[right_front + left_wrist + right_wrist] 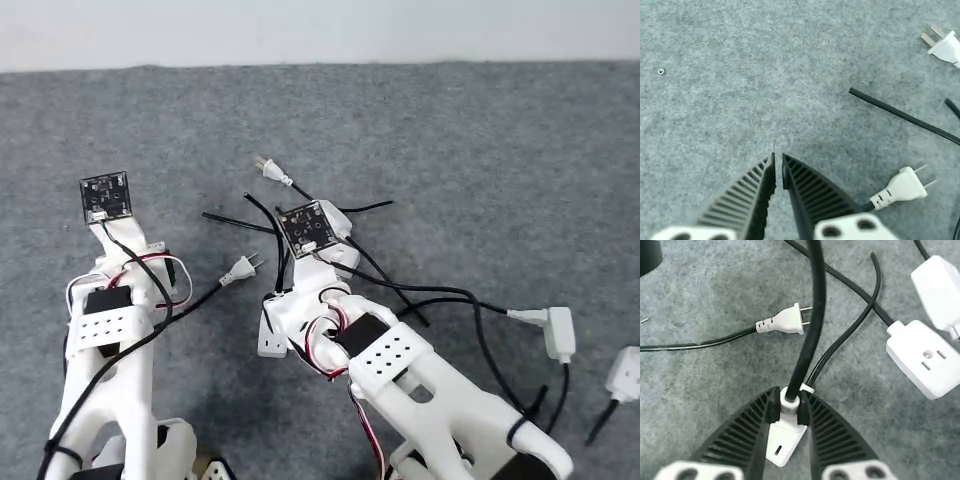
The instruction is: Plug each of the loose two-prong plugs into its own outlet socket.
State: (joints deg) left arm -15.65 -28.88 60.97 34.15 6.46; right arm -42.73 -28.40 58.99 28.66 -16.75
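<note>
Held plug (pixel 785 437): white, over a socket lying on the carpet, black cord (pixel 812 305) leading straight away.
Right gripper (pixel 787 392): clamped on the held plug's cord end.
Near plug (pixel 785 321): white, flat on the grey carpet (pixel 700 290) just beyond the held plug, prongs toward its cord.
Spare socket (pixel 920 357): white, face up, beside the held plug.
Left gripper (pixel 778 157): fingers pressed together, empty.

Soft, even overhead light washes the grey mat (pixel 480 140); a plug (pixel 902 186) at 4 o'clock in the left wrist view throws a faint shadow.
</note>
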